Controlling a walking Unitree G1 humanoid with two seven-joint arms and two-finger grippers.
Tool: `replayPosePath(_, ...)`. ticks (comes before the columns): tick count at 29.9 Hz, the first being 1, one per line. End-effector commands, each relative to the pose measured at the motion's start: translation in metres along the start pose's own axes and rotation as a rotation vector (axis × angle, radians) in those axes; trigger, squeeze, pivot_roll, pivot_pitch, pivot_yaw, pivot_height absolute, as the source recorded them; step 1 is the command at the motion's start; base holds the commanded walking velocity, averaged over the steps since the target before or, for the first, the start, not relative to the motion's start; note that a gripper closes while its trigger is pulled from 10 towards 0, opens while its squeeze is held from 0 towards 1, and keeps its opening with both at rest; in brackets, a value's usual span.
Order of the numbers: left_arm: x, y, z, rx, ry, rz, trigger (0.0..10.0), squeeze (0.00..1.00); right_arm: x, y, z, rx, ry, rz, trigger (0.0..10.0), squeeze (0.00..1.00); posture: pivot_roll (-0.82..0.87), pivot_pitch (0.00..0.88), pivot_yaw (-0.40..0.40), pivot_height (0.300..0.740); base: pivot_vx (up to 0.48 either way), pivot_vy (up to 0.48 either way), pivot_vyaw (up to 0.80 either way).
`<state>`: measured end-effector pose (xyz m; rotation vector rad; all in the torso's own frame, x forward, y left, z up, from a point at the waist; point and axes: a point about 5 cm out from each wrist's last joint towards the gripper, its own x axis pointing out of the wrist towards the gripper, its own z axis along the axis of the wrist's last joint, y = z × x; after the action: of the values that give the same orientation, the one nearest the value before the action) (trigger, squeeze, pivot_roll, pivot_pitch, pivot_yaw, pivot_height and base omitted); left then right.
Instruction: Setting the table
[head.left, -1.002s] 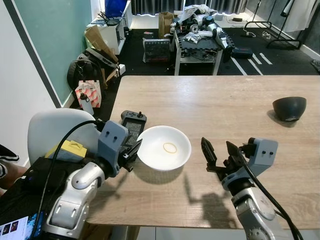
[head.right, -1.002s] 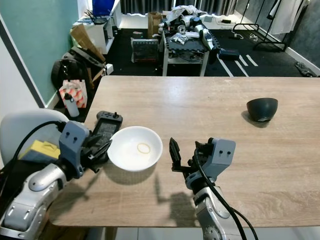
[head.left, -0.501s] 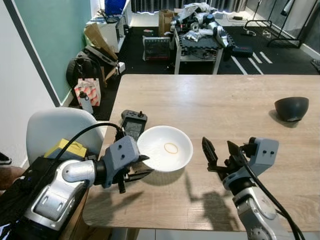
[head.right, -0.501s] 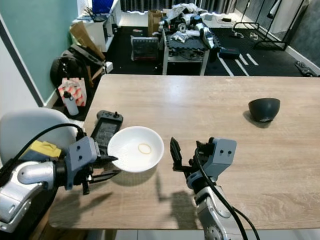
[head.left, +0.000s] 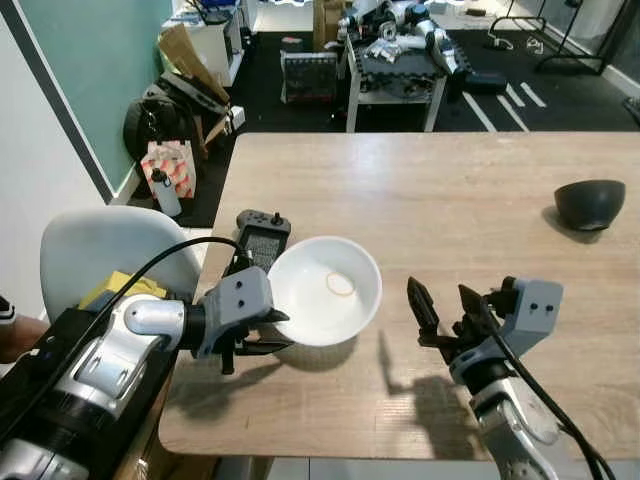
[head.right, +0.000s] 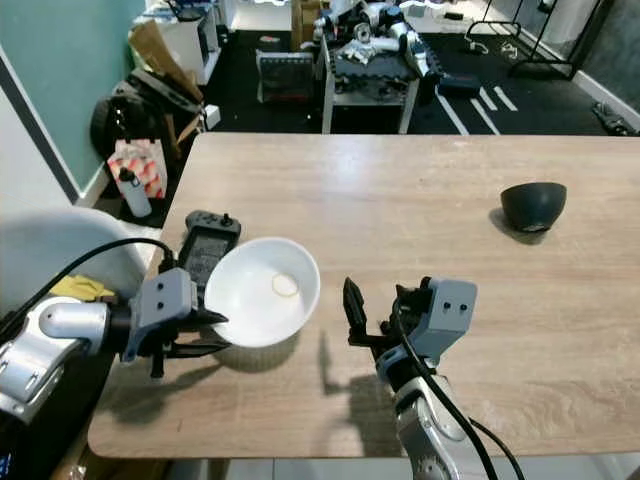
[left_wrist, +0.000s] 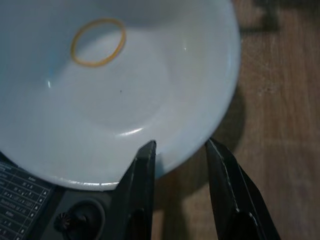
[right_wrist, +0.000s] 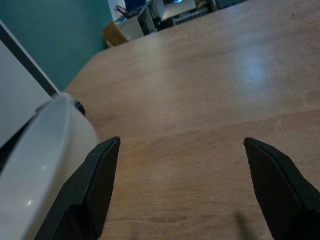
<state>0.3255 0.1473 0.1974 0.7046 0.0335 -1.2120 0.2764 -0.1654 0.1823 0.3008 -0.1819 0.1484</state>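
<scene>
Your left gripper (left_wrist: 180, 165) has its jaws open around the near rim of the white bowl (head.left: 325, 290), tilted above the desk (head.left: 450, 200) edge, likely for carrying. Your right gripper (head.left: 445, 315) hovers beside it, jaws spread wide and empty, free to assist.

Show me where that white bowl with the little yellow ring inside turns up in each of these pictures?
Left eye view: white bowl, left of centre, tilted.
Right eye view: lower left.
Left wrist view: upper area, rim between the left gripper fingers.
Right wrist view: left edge.
Shared landmark: wooden table.
</scene>
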Motion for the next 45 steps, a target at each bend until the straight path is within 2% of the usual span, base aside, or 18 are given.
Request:
replayPosePath(1,0.001,-0.003,-0.01,0.038,0.063,-0.049,10.0,0.0,-0.004,-0.002,0.0,-0.012,0.011,-0.012,10.0,0.0,0.01,0.222,0.098,0.74,0.0,0.0,0.0)
replayPosePath(8,0.004,0.0,-0.015,0.185,0.132,-0.106,10.0,0.0,-0.005,-0.002,0.0,-0.012,0.013,-0.016,10.0,0.0,0.0,0.224,0.098,0.74,0.0,0.0,0.0)
replayPosePath(9,0.006,0.002,-0.012,0.269,0.144,-0.101,10.0,0.0,-0.005,-0.002,0.0,-0.012,0.014,-0.016,10.0,0.0,0.0,0.218,0.097,0.74,0.0,0.0,0.0)
replayPosePath(11,0.007,0.003,-0.011,0.323,0.153,-0.102,10.0,0.0,-0.005,-0.002,0.0,-0.012,0.014,-0.016,10.0,0.0,0.0,0.218,0.097,0.74,0.0,0.0,0.0)
replayPosePath(19,0.007,0.003,-0.011,0.323,0.153,-0.102,10.0,0.0,-0.005,-0.002,0.0,-0.012,0.014,-0.016,10.0,0.0,0.0,0.218,0.097,0.74,0.0,0.0,0.0)
replayPosePath(20,0.008,0.003,-0.01,0.408,0.168,-0.105,10.0,0.0,-0.005,-0.002,0.0,-0.012,0.015,-0.016,10.0,0.0,0.0,0.214,0.095,0.74,0.0,0.0,0.0)
replayPosePath(22,0.004,0.017,0.011,0.366,0.044,0.038,10.0,0.0,-0.003,0.0,-0.001,-0.011,0.014,-0.01,10.0,0.0,0.01,0.192,0.101,0.74,0.0,0.0,0.0)
replayPosePath(23,0.004,0.017,0.011,0.366,0.044,0.038,10.0,0.0,-0.003,0.0,-0.001,-0.011,0.014,-0.01,10.0,0.0,0.01,0.192,0.101,0.74,0.0,0.0,0.0)
replayPosePath(27,-0.018,0.051,0.043,0.055,-0.223,0.33,10.0,0.0,-0.004,0.0,-0.001,-0.012,0.013,-0.008,10.0,0.0,0.01,0.184,0.106,0.74,0.0,0.0,0.0)
replayPosePath(29,-0.018,0.051,0.043,0.055,-0.223,0.33,10.0,0.0,-0.004,0.0,-0.001,-0.012,0.013,-0.008,10.0,0.0,0.01,0.184,0.106,0.74,0.0,0.0,0.0)
replayPosePath(30,-0.024,0.06,0.046,-0.012,-0.272,0.417,10.0,0.0,-0.003,0.0,-0.001,-0.012,0.013,-0.01,10.0,0.0,0.01,0.184,0.106,0.74,0.0,0.0,0.0)
replayPosePath(35,-0.031,0.07,0.044,-0.135,-0.333,0.545,10.0,0.0,-0.003,0.0,-0.001,-0.011,0.013,-0.011,10.0,0.0,0.02,0.183,0.099,0.74,0.0,0.0,0.0)
replayPosePath(36,-0.029,0.072,0.037,-0.219,-0.345,0.584,10.0,0.0,-0.002,0.001,-0.001,-0.01,0.014,-0.007,10.0,0.0,0.02,0.183,0.099,0.74,0.0,0.0,0.0)
replayPosePath(38,-0.029,0.072,0.037,-0.219,-0.345,0.584,10.0,0.0,-0.002,0.001,-0.001,-0.01,0.014,-0.007,10.0,0.0,0.02,0.183,0.099,0.74,0.0,0.0,0.0)
replayPosePath(39,-0.024,0.071,0.031,-0.307,-0.359,0.598,10.0,0.03,-0.002,0.002,-0.002,-0.008,0.015,-0.003,10.0,0.0,0.02,0.183,0.099,0.74,0.0,0.0,0.0)
replayPosePath(40,-0.013,0.069,0.027,-0.412,-0.383,0.584,10.0,1.0,-0.001,0.002,-0.001,-0.008,0.015,-0.001,10.0,0.0,0.01,0.186,0.096,0.74,0.0,0.0,0.0)
replayPosePath(41,-0.002,0.066,0.027,-0.505,-0.41,0.535,10.0,1.0,-0.001,0.002,-0.001,-0.009,0.014,0.0,10.0,0.0,0.01,0.186,0.099,0.74,0.0,0.0,0.0)
replayPosePath(45,0.016,0.061,0.036,-0.64,-0.477,0.404,10.0,1.0,-0.002,0.001,0.0,-0.012,0.01,-0.006,10.0,0.0,0.0,0.19,0.107,0.74,0.0,0.0,0.0)
